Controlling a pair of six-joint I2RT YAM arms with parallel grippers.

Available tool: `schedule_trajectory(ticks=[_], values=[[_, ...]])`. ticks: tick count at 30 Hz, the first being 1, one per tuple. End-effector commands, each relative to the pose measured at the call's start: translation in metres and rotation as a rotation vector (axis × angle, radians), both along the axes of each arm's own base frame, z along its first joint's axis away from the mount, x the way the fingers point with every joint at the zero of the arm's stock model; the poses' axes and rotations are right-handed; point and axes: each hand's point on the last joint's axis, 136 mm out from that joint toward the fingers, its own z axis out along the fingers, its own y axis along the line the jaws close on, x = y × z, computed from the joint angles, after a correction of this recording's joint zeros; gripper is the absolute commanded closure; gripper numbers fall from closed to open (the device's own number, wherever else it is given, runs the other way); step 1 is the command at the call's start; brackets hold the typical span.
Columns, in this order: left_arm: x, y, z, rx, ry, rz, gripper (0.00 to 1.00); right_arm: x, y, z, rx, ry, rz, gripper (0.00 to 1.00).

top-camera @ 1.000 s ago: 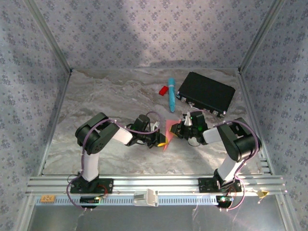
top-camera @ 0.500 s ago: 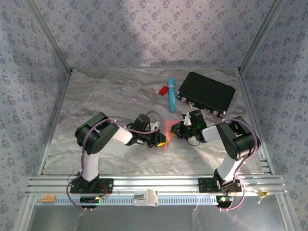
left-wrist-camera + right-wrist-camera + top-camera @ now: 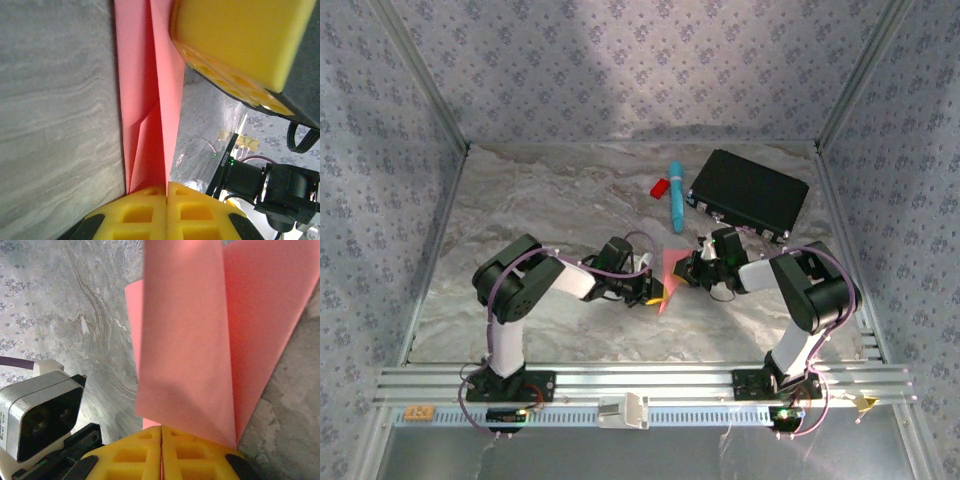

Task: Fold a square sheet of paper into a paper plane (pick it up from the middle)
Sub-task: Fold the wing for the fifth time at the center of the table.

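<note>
The left gripper (image 3: 166, 200) has its yellow pads pressed together on the edge of the sheet of paper (image 3: 145, 100), with no gap between them. The right gripper (image 3: 161, 442) is likewise clamped tight on the same sheet from the opposite side. In the left wrist view the right gripper's yellow pad sits against the paper's other face.

The sheet is already creased. A straight fold line runs up its length away from the left fingertips, and the right wrist view shows two layers spreading apart above the pinch. From above, the paper (image 3: 667, 275) stands on edge between the two grippers as a narrow pink-red strip. Its long axis runs roughly from the far side of the table (image 3: 520, 200) toward the near edge, leaning a little left at the near end, where it seems to narrow. Whether its lower edge touches the table I cannot tell.

It sits in the near middle of the table, between the two forearms, which close in from left and right. Bare marbled surface lies toward the left edge and the far left corner. Toward the far edge lie the blue pen (image 3: 675, 195) and, just beside it, a small red piece (image 3: 660, 187). The black case (image 3: 748, 192) lies toward the far right corner, near the right arm.
</note>
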Motion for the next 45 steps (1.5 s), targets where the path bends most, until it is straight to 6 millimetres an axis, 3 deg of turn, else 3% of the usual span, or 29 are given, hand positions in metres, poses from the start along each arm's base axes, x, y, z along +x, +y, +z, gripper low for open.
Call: schedule_trajectory(ticks=[1, 5, 12, 17, 27, 37, 45], values=[[-0.026, 0.016, -0.016, 0.076, 0.084, -0.049, 0.92, -0.015, -0.02, -0.036, -0.14, 0.101, -0.041, 0.91], [-0.021, 0.012, -0.004, 0.055, 0.047, -0.044, 0.89, -0.017, -0.02, -0.038, -0.148, 0.104, -0.038, 0.91], [-0.001, 0.003, 0.016, 0.028, -0.024, 0.015, 0.75, -0.019, -0.02, -0.04, -0.152, 0.109, -0.034, 0.91], [0.007, 0.0, 0.014, 0.037, -0.024, 0.036, 0.72, -0.018, -0.019, -0.039, -0.151, 0.105, -0.03, 0.91], [0.013, -0.005, 0.016, 0.014, -0.01, 0.049, 0.81, -0.019, -0.019, -0.041, -0.151, 0.108, -0.032, 0.92], [0.0, -0.005, 0.008, 0.009, 0.061, 0.01, 0.95, -0.019, -0.018, -0.041, -0.151, 0.109, -0.029, 0.92], [-0.016, 0.003, -0.007, 0.056, 0.107, -0.032, 0.94, -0.02, -0.019, -0.044, -0.16, 0.116, -0.031, 0.92]])
